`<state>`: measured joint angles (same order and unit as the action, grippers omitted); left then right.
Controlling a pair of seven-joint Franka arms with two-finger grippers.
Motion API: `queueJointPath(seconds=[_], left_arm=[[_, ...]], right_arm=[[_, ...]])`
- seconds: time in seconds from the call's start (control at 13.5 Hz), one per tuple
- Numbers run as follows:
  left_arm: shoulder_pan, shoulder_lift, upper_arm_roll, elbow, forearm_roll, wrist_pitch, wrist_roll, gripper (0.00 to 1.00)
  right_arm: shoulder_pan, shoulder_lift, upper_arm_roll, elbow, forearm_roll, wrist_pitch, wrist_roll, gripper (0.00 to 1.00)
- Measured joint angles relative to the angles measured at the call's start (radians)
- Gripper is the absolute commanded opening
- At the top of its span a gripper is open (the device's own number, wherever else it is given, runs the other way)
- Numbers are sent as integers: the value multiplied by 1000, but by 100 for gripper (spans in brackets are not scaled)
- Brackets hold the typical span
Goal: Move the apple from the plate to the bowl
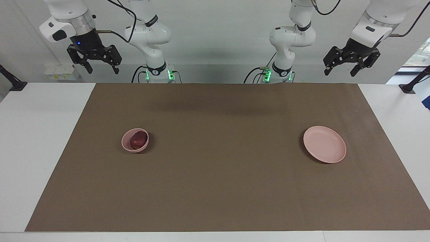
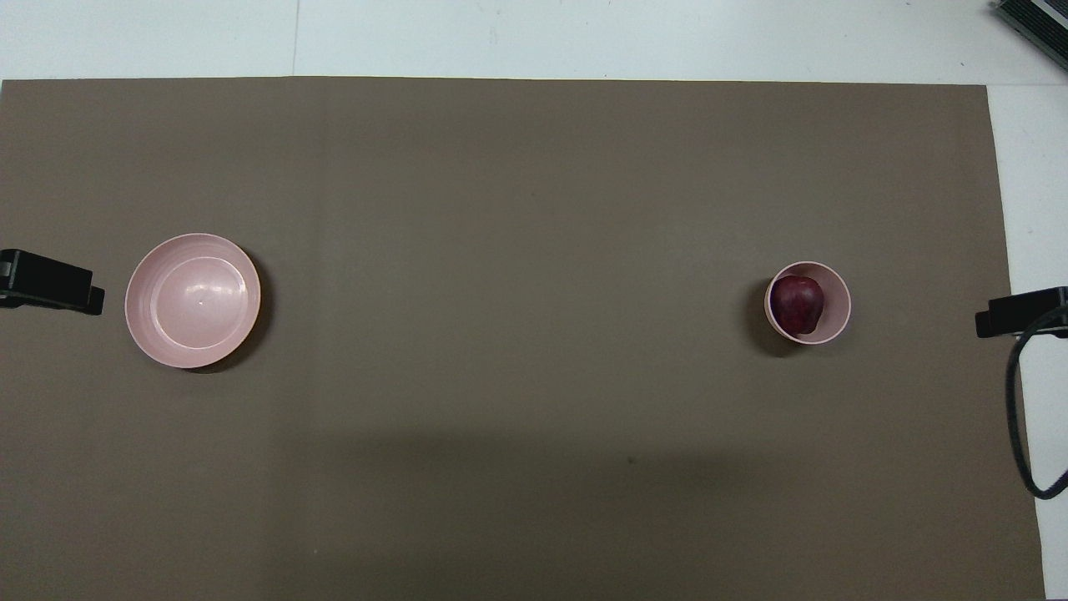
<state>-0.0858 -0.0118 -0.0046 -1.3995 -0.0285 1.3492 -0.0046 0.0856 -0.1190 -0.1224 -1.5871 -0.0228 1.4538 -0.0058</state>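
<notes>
While both arms wait high at the robots' end of the table (image 1: pixel 40 161), we see nothing held. Going across the facing view: the right hand (image 1: pixel 100 69) hangs with fingers apart, empty, over the table's edge at the right arm's end. Next comes the bowl (image 1: pixel 125 145) on the brown mat (image 1: pixel 215 188), and the apple (image 1: pixel 138 140) already sits inside it, leaning on the wall. The plate (image 1: pixel 324 144) lies bare, well apart, toward the left arm's end. The left hand (image 1: pixel 341 70) hangs with fingers spread, also empty.

We judge the move done, nothing left to carry.

Handling, if a regrasp were needed: the apple looks firm, smooth-skinned, moderately heavy for its size, likely to roll. It fills much of the bowl, so side access is tight. We'd come straight down and pinch across its widest part, with moderate force to avoid bruising. The bowl looks light and may slide or tip if nudged.
</notes>
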Motion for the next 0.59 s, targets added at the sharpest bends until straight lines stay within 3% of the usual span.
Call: queueJointPath(seconds=[0.59], left_arm=[[-2,-2,-23,0,-5,4,0,100]], right_arm=[[0,0,0,0,-4,8,-25,100]])
